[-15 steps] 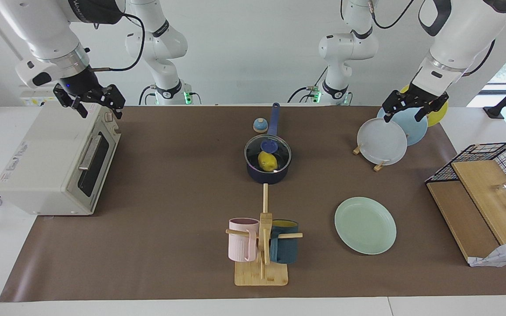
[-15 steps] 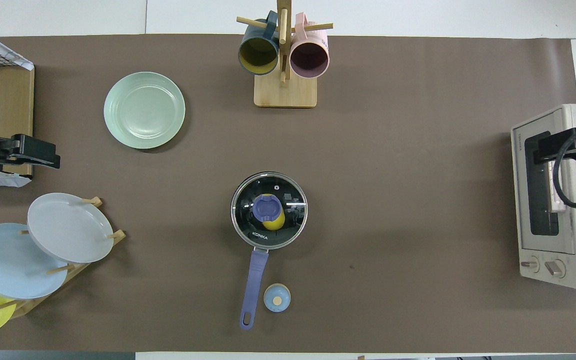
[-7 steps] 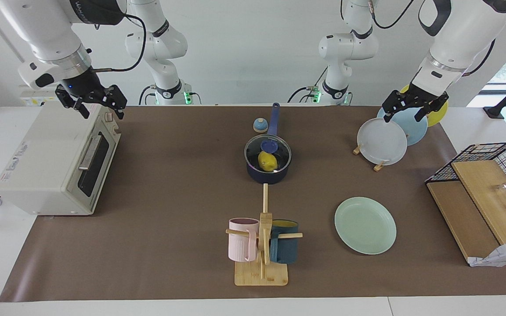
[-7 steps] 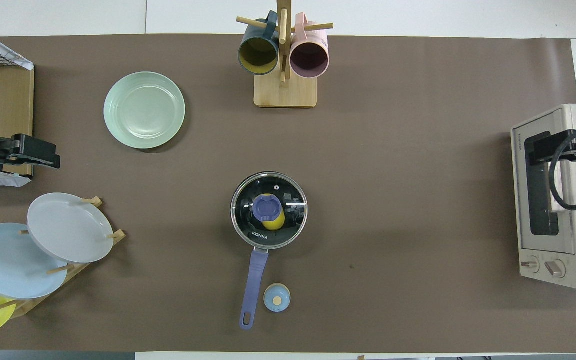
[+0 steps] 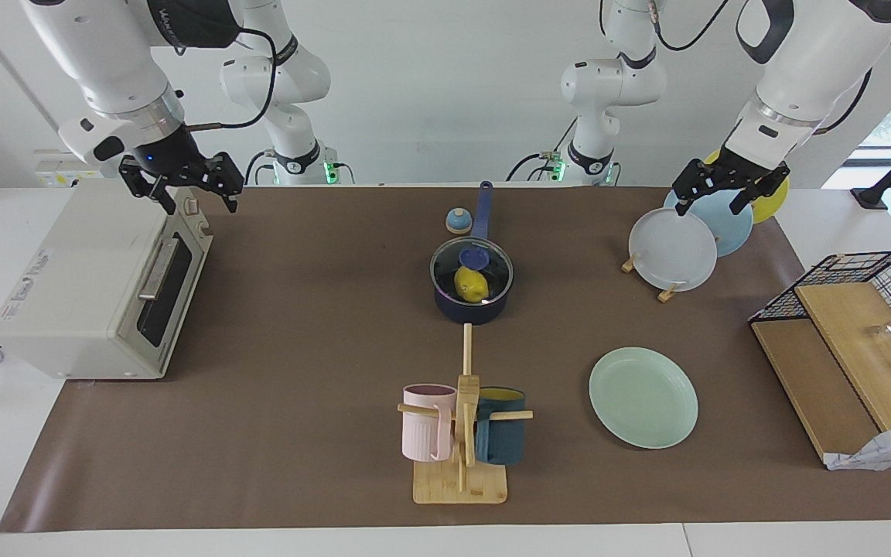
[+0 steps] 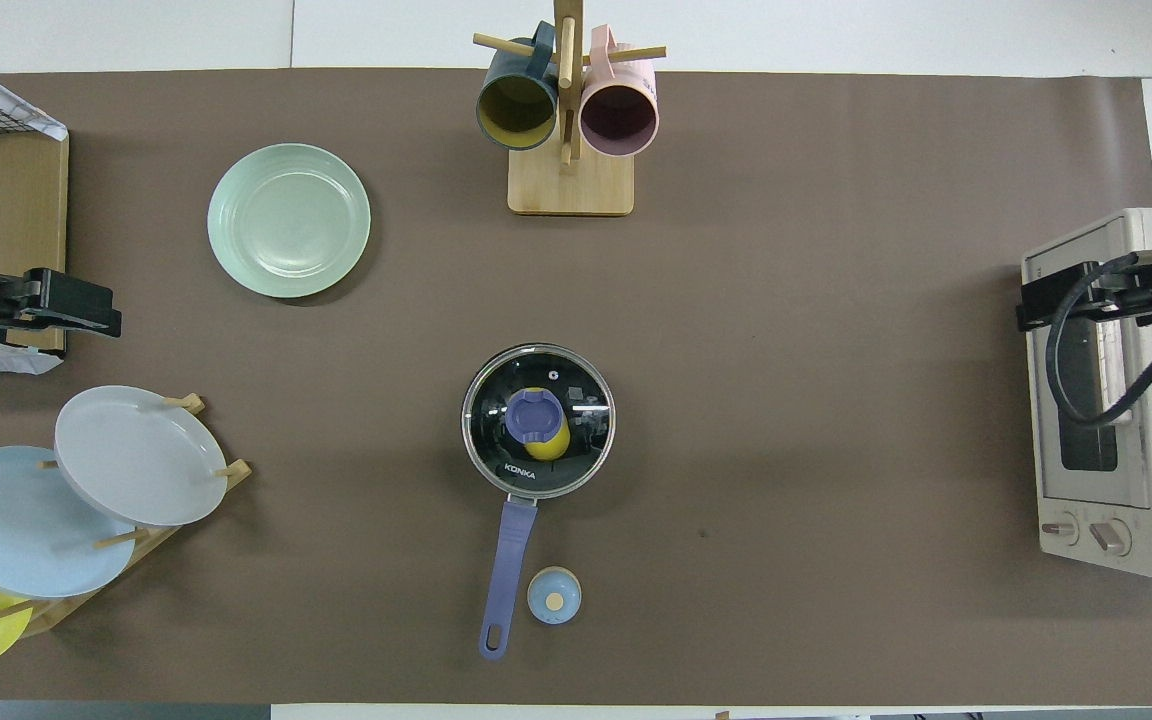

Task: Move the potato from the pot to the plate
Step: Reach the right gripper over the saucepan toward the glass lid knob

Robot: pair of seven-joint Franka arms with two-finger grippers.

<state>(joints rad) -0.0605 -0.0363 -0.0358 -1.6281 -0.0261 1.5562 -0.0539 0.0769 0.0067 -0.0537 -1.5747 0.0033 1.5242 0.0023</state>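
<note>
Two grippers up in the air, and neither touches anything. Only part of the potato (image 5: 472, 285) shows: it lies inside the pot (image 5: 472, 292) under a glass lid (image 6: 538, 420), and the lid's blue knob (image 6: 534, 418) covers a good part of it from above. At the edge of the overhead view the left gripper (image 6: 61, 303) is partly cut off, and a looping black cable crosses the right gripper (image 6: 1076, 298). In the facing view the left gripper (image 5: 725, 191) hangs over the plate rack (image 5: 666, 292), fingers spread and empty. The right gripper (image 5: 194, 186) is released too, prongs wide, over the toaster oven (image 5: 97, 286). Compared with a second ago, the right gripper has swung off the middle of the oven's top toward its front edge, nearer the pot's side; the left arm waits where it was. The mint-green plate (image 5: 643, 397) lies bare, farther from the robots than the pot, toward the left arm's end. Pot, lid and potato have not moved.
</note>
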